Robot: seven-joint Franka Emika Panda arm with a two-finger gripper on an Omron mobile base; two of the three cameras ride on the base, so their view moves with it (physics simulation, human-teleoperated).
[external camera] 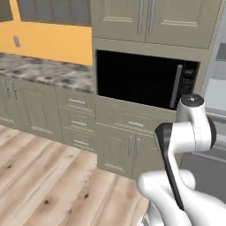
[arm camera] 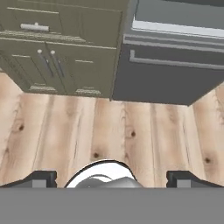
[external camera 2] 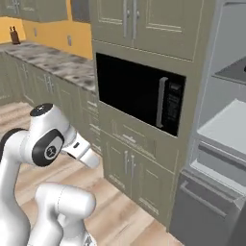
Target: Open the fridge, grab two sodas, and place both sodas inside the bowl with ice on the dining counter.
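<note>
Currently parked facing the beige cabinet (external camera 2: pixel 144 43) with the black microwave (external camera 2: pixel 139 93) set into it, taken as the landmark. Just right of the cabinet, the fridge (external camera 2: pixel 226 129) standing open, with pale grey shelves in its upper part and a dark grey lower drawer front (external camera 2: pixel 204 209) with a long bar handle (arm camera: pixel 175 62) below them. No bottles to be made out on the shelf parts that show. Left of the cabinet, a wall worktop (external camera: pixel 44 70) with a mottled granite top over beige doors and drawers, backed by an orange wall (external camera: pixel 53 42); far along that worktop in the right base view, a small dark object (external camera 2: pixel 15 36), too small to identify. Below the cabinet, a pale wooden plank floor (external camera: pixel 48 181). In front of the cabinet, the white arm folded up, with its elbow joint (external camera: pixel 194 123) level with the drawers beneath the microwave in the left base view. End effector (arm camera: pixel 111 178) released, dark fingertips (arm camera: pixel 41 178) set wide apart with nothing between them, pointing down at the floor planks just in front of the cabinet's lower doors (arm camera: pixel 57 65) and the fridge drawer front. Cabinet doors to the left and grey drawer front to the right across the top of the hand view, both shut.
</note>
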